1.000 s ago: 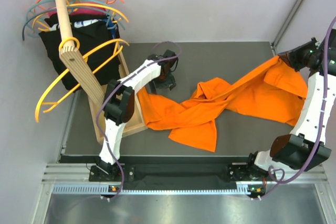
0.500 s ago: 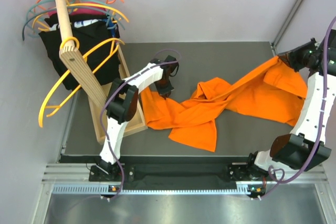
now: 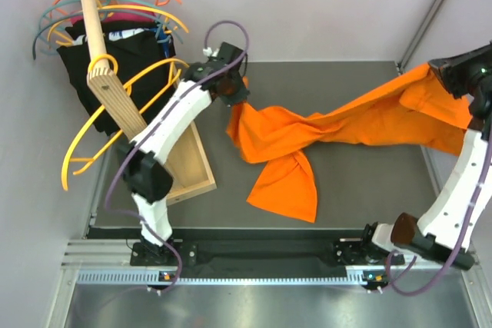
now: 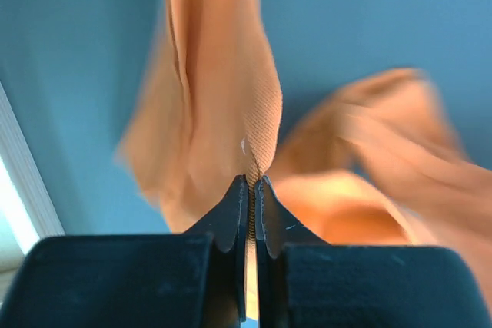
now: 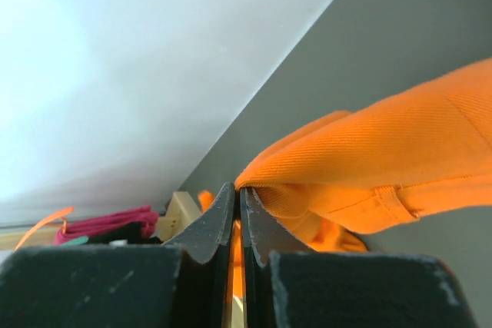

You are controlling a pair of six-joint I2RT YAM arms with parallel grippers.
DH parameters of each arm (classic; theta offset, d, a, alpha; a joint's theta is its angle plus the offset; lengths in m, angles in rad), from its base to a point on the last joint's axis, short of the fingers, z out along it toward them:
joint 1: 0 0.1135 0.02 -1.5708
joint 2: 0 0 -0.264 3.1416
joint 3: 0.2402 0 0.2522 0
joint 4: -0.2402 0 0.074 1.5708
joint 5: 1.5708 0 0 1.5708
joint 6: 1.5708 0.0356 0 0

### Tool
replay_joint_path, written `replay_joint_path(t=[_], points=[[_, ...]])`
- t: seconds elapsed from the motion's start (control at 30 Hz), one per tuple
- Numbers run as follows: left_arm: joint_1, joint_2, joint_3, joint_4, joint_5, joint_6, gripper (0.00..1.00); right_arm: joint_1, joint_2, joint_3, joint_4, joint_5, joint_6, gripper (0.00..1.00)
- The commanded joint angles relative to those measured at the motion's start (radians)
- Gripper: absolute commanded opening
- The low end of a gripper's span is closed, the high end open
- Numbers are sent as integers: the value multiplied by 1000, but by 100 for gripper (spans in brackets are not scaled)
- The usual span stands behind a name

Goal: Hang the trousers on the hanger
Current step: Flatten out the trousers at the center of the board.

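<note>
- Top external: the left gripper (image 3: 231,91), low over the table (image 3: 323,82) a second ago, has risen beside the thin amber hanger (image 3: 151,67). It and the right gripper (image 3: 450,74) each pinch the trousers (image 3: 307,132), which sag between them.
- Left wrist: the left gripper (image 4: 251,190) is clamped on a blurred, finely ribbed orange fold (image 4: 223,113).
- Right wrist: the right gripper (image 5: 238,197) is closed on a hemmed twill edge (image 5: 384,167).

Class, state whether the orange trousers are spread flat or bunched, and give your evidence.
Bunched and twisted, not flat. The trousers stretch between the left and right jaws, each pair shut on a pinch of cloth.
</note>
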Motion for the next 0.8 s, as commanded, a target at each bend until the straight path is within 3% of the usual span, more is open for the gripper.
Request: replay_joint_path(t=[0.0,0.1,0.3,0.4,0.5,0.63,0.77], points=[[-7,-210,-27,131,66,48,0,-6,-127,85,10,2,20,0],[-12,-390,-104,292,115,110,0,-6,-194,110,-6,-28,20,0],[-18,-568,-121,445,235,190,0,-6,-337,180,123,-208,54,0],[-20,-616,-88,462,278,190,0,-3,-383,257,191,-275,121,0],[-30,-658,-43,447,232,196,0,6,-432,269,226,-292,258,0],[-78,-671,9,394,48,259,0,56,-445,296,234,-222,313,0],[-81,-599,35,410,-10,289,0,142,-422,190,148,-22,192,0]])
